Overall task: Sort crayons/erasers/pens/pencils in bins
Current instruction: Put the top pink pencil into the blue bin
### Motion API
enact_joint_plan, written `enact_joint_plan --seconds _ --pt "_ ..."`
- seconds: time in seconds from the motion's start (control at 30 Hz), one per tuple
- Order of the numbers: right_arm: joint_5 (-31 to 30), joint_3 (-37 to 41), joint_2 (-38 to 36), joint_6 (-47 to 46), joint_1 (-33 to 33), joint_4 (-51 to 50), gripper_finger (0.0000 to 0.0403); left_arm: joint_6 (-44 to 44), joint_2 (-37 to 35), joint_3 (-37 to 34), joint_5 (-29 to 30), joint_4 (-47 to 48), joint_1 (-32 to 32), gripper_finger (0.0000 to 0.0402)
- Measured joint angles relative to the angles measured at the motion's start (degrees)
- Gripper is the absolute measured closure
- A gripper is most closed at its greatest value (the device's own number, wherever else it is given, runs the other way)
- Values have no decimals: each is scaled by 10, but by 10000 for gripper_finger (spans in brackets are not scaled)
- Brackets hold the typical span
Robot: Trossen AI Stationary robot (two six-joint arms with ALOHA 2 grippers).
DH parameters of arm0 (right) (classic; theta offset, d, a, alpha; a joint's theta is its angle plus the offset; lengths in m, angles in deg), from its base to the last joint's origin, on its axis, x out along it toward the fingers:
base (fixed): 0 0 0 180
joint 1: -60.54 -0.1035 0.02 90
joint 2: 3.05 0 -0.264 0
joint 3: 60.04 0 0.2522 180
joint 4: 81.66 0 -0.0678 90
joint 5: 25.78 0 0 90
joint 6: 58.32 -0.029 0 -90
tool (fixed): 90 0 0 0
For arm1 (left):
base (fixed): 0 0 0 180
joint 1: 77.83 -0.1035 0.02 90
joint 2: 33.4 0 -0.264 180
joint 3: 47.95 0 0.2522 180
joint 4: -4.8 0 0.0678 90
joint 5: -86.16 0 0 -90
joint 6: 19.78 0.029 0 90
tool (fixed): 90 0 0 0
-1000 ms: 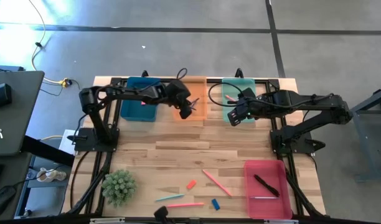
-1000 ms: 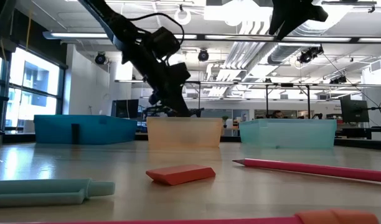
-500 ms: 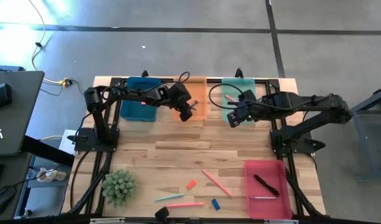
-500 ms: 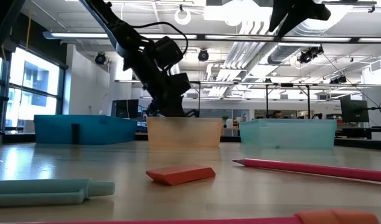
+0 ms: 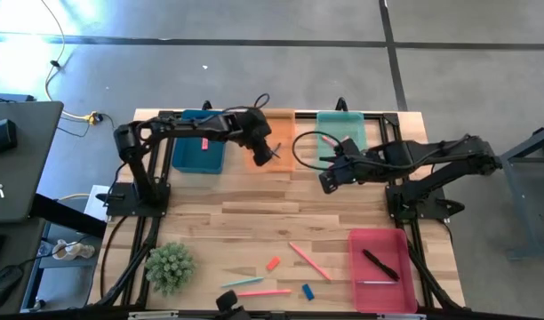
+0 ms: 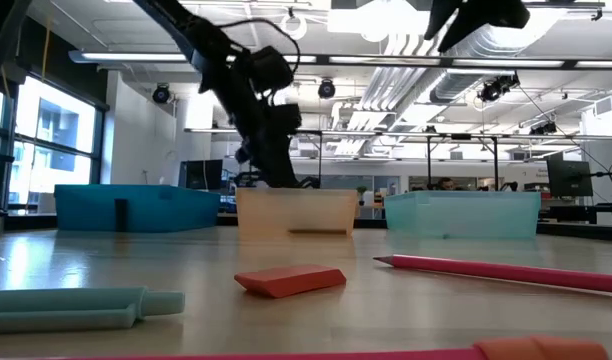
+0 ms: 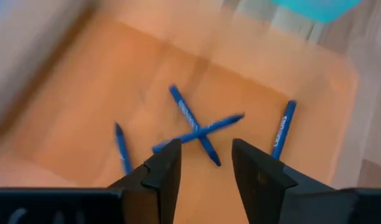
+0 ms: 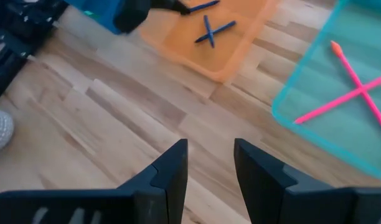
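The pencils (image 5: pixel 308 261) and erasers (image 5: pixel 273 263) left on the near table look light and stiff, best pinched mid-shaft or across the block, while both the left gripper (image 7: pixel 205 163) and right gripper (image 8: pixel 209 163) hang empty, fingers apart.

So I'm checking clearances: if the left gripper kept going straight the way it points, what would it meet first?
Likely the crayons lying crossed on the floor of the orange bin. The left gripper points down into that bin with nothing between its open fingers; how far above the crayons it hangs is hard to judge.
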Motion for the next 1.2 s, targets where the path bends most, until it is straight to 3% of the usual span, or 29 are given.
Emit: enact_joint_plan --seconds 0.27,0.53,0.63,0.73,0.83,1.0,1.2 --pt "-5 0 14 88 -13 80 279 59 -66 85 -26 98 -6 276" --pt "-16 -10 15 151 -19 128 279 61 -185 92 -65 129 -6 286" --pt "-21 -41 24 185 -19 129 279 65 -222 66 -81 131 0 286" --pt "-32 -84 44 226 -22 126 279 46 -255 9 -130 111 9 287" --pt "-35 -131 72 244 -22 78 279 7 -281 -52 -143 80 23 287" --pt "6 -196 130 224 -30 -35 279 -41 -311 -113 -140 39 45 287" --pt "61 -222 196 182 -56 -110 279 -41 -335 -120 -134 63 67 287"
